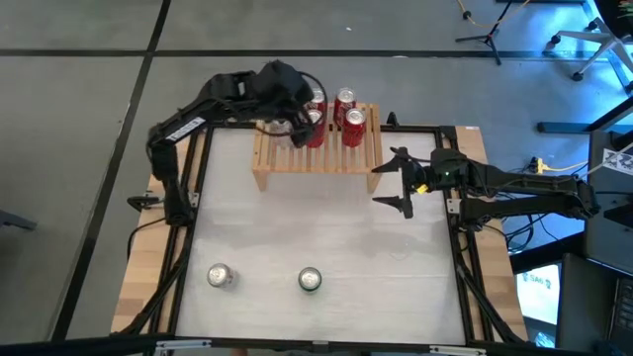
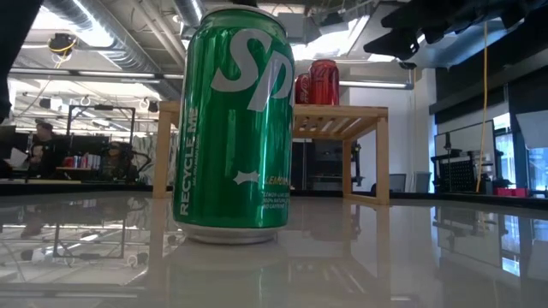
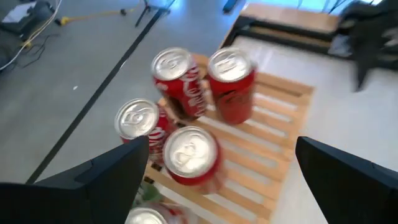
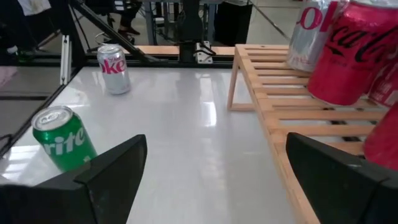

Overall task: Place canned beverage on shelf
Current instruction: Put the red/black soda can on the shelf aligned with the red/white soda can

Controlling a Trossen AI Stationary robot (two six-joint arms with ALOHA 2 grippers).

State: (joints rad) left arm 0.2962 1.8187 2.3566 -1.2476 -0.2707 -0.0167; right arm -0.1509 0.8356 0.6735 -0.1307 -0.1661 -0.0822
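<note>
I see a pale, glossy counter (image 1: 326, 227) framed by dark rails. At its far edge stands a low shelf (image 1: 316, 158) of light wood with a slatted top, carrying a cluster of red cans (image 1: 336, 114) along its back. Near the front edge, directly on the counter, stand a green can (image 1: 311, 280) and, well apart, a silver can (image 1: 219, 276).

A white, glossy tabletop (image 1: 326, 227) sits in a black frame on a grey floor (image 1: 69, 119). Toward two o'clock off the tabletop stand tripod legs (image 1: 485, 35). In the low view, a seated person (image 2: 41, 141) shows far at nine o'clock.
</note>
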